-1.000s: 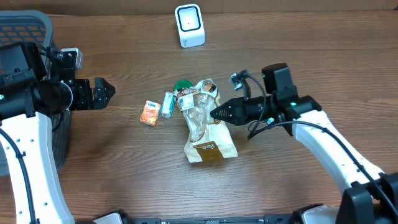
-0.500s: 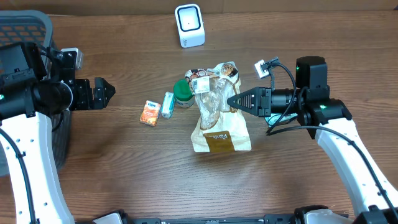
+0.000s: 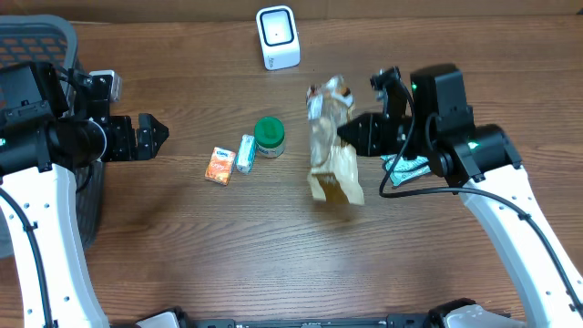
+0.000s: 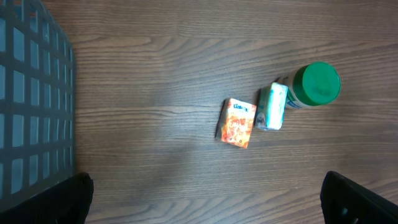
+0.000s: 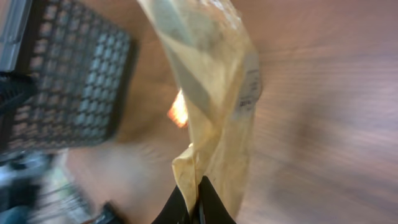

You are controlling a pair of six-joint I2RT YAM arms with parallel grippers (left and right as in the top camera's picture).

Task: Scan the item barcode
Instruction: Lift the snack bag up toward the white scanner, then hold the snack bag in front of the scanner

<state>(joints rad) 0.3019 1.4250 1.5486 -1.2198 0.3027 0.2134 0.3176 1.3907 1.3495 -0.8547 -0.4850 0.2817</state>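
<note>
Where the R gripper (image 5: 196, 206) is pinched shut, its black tips clamp one edge of a tan crinkled paper bag (image 5: 211, 93) w/ a clear film panel. In the R wrist view the bag stretches away from the tips, w/ a small white label (image 5: 251, 87) on its right edge. The print is too blurred to read, so can't tell if it's a barcode.

Overhead, the bag hangs at the gripper's tip end, long axis approx top-to-bottom of the view. Its upper end is printed and clear, its lower end tan w/ a brown patch. It looks lifted off the brown wood-grain table (image 3: 182, 255), tho contact at the lower end can't be ruled out.

Under the R arm, just behind the gripper, lies a flat teal-and-white pkt (image 3: 401, 169), partly hidden. Up-left of the bag, well apart, the white box-shaped scanner (image 3: 278, 36) stands near the table's far edge.

Left of the bag comes a row of three items:
- a round green-lidded container (image 3: 269, 135)
- a small white-and-teal pack (image 3: 245, 153) right beside it, maybe touching
- a small orange carton (image 3: 218, 166) just beside that

All three sit on the table, apart from the bag.

Further left the L gripper (image 3: 157, 137) is spread wide, holding nothing, pointing toward that row from well apart. The L wrist view shows its two dark fingers at the lower corners, w/ the three items beyond them. Beside the L arm, at the table's left end, is a dark grey mesh basket (image 3: 50, 41).
</note>
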